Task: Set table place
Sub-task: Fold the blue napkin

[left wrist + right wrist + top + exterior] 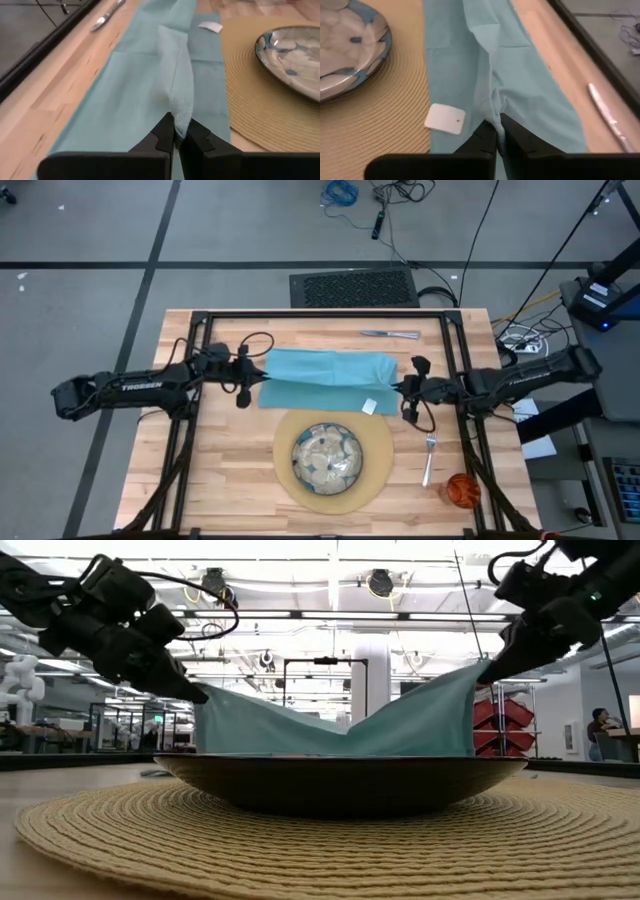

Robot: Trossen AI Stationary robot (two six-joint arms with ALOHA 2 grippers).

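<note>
A pale plank table (230,480) with a black frame stands on grey floor with cables at the frame's top. One teal napkin (325,378) spans the centre, each end lifted: the left pincer (250,376) is clamped on its left end, the right pincer (400,388) on its right. Below lies one placemat (378,442) bearing one plate (327,458). One knife (390,334) lies upper right; one fork (429,460) and one orange cup (463,491) lower right. The lower left is bare wood.
</note>
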